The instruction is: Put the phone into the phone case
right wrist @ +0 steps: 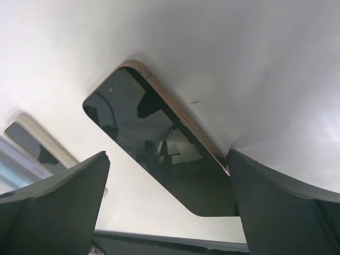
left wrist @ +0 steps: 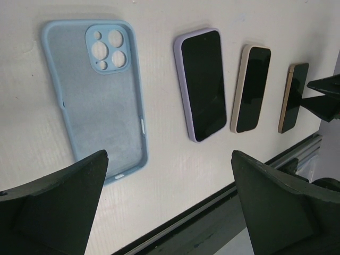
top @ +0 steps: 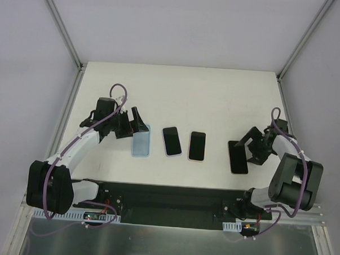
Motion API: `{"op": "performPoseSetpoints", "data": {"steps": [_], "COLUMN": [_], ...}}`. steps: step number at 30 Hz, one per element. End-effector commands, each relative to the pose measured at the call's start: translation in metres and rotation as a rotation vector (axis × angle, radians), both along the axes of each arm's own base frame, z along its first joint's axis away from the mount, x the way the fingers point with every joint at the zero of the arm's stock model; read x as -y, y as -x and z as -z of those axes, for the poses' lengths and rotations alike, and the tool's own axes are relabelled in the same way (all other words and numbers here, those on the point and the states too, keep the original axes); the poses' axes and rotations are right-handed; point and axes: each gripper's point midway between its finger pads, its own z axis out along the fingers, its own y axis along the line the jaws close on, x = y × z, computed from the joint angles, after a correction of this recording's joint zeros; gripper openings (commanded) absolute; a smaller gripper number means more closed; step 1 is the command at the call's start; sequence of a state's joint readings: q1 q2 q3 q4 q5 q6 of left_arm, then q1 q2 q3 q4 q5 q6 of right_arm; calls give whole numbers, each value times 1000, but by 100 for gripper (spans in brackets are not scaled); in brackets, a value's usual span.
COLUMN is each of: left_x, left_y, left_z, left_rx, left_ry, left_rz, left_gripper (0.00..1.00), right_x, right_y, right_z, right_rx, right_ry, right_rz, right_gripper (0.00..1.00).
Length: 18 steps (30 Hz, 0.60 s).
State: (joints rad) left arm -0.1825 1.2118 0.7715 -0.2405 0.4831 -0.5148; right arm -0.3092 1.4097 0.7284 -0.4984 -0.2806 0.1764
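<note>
**Visitor:** What is laid out on the counter [top: 205,95]?

**Onlooker:** Four things in a row along its near half. At the left end lies a pale blue phone case [left wrist: 95,101], open side up with nothing in it. Its camera cut-outs are at the far end. Just beside it is a purple-edged phone [left wrist: 204,85], then a cream-edged phone [left wrist: 251,88] close by. A gold-edged phone [right wrist: 159,143] sits apart at the right end. All three phones lie flat with their dark screens up, and none is in the case.

**Visitor:** And the two arms?

**Onlooker:** The left fingers [left wrist: 58,207] are spread wide and hold nothing. From above they hang over the far left corner of the case, clear of it. The right fingers [right wrist: 53,207] are spread just as wide, down low with one on either side of the gold-edged phone.

**Visitor:** Gripping it?

**Onlooker:** No. The phone rests on the counter between them. One finger stands very near its long edge, but I cannot tell whether it touches.
</note>
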Motion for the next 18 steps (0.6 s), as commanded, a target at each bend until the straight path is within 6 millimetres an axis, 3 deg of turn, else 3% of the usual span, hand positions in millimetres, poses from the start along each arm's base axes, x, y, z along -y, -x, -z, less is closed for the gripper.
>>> {"op": "performPoseSetpoints", "data": {"steps": [1,6,11,15,18], "left_x": [11,14,18,18,14], "left_y": [12,21,30,37,43], "left_z": [4,-2,-25,-41,-42], "left_rx": [-3,25,105,155,144], "left_ry": [65,90,121,125,98], "left_rz": [39,62,111,138,143], "left_gripper": [99,99,99,99,99], "right_x": [-47,-41,-8,-8,-22], "right_y": [14,6,0,-14,-30], "right_z": [9,-6,-30,-30,-36], "right_rx": [-45,-48,-116,-131,-98], "right_ry": [-149,-18,356,361,370], "right_rz": [-69,-183,-383,-446,-558], "right_gripper": [96,96,96,96,99]}}
